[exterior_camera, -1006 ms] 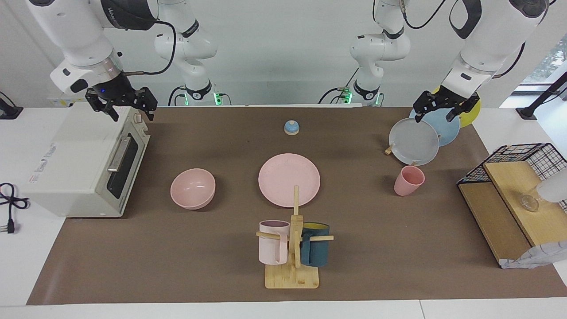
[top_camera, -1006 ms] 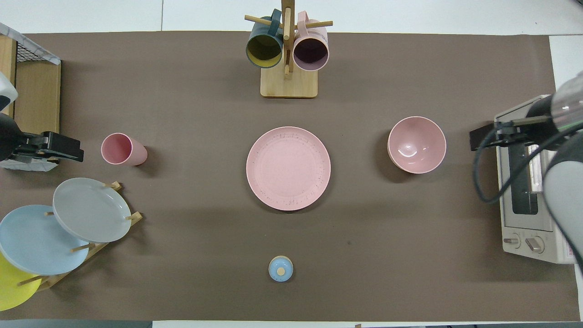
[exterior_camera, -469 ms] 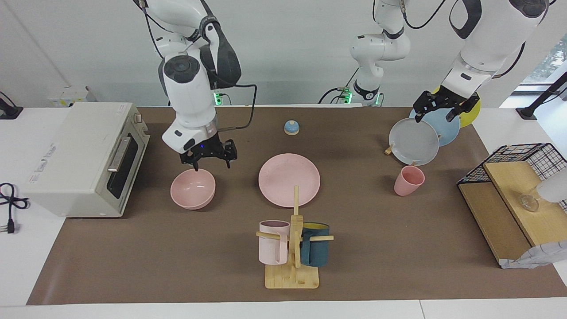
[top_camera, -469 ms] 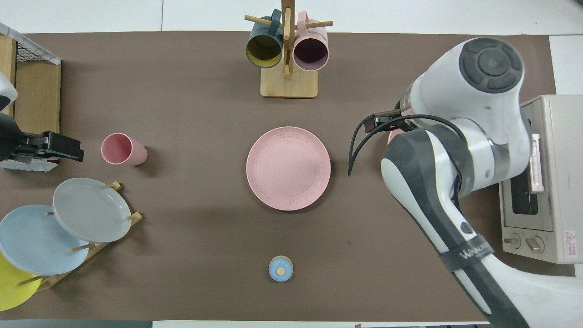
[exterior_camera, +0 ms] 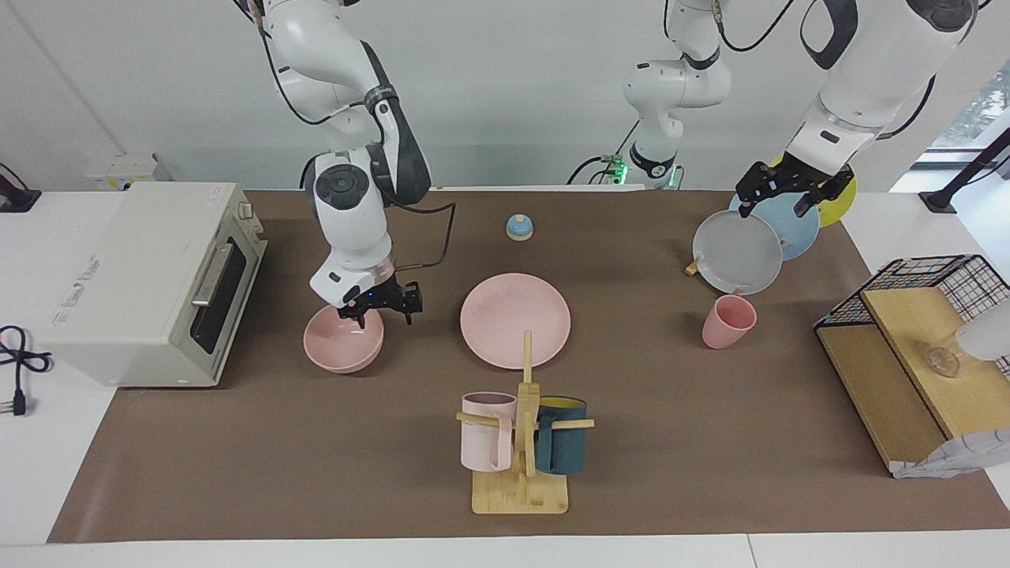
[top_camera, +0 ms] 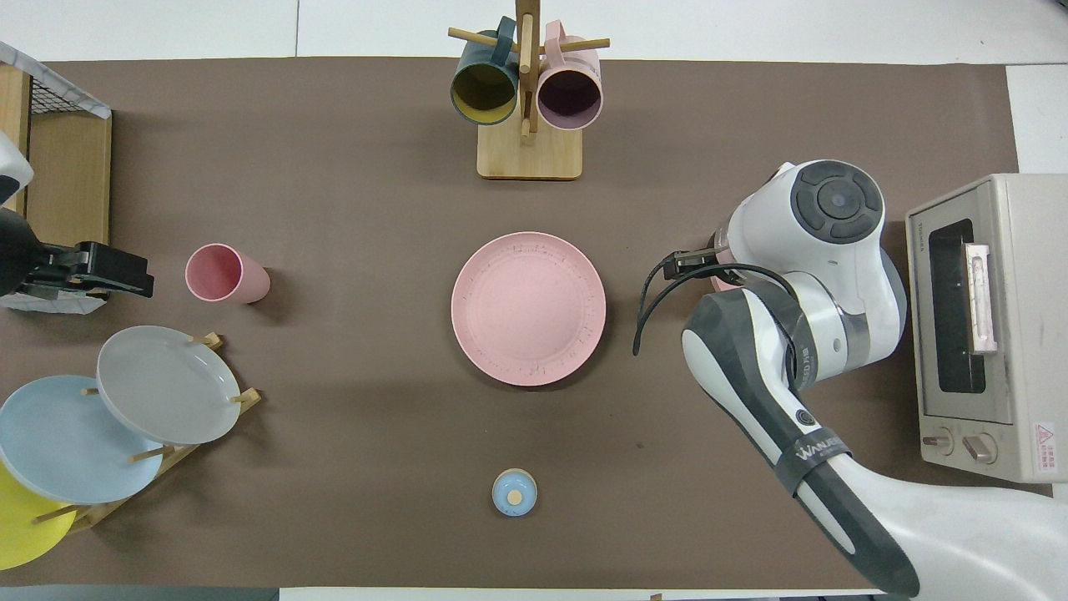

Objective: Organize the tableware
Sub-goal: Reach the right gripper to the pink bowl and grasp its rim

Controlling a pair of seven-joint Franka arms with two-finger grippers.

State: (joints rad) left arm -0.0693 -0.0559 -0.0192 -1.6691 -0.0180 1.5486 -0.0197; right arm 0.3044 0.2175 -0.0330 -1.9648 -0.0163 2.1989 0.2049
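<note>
My right claw (exterior_camera: 377, 308) has come down from over the toaster oven (exterior_camera: 150, 284) and now sits at the rim of the pink bowl (exterior_camera: 341, 341), its fingers spread open around the edge and not yet pinching. The bowl rests on the counter (exterior_camera: 316, 457) beside the pink plate (exterior_camera: 515, 319), toward the right arm's end, and the pink cup (exterior_camera: 727, 321) stands toward the left arm's end. My left claw (exterior_camera: 783, 188) waits open high above the pink cup, so I think the bowl goes first

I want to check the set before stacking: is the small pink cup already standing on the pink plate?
No: the pink cup stands on the brown mat beside the plate rack, apart from the pink plate.
</note>
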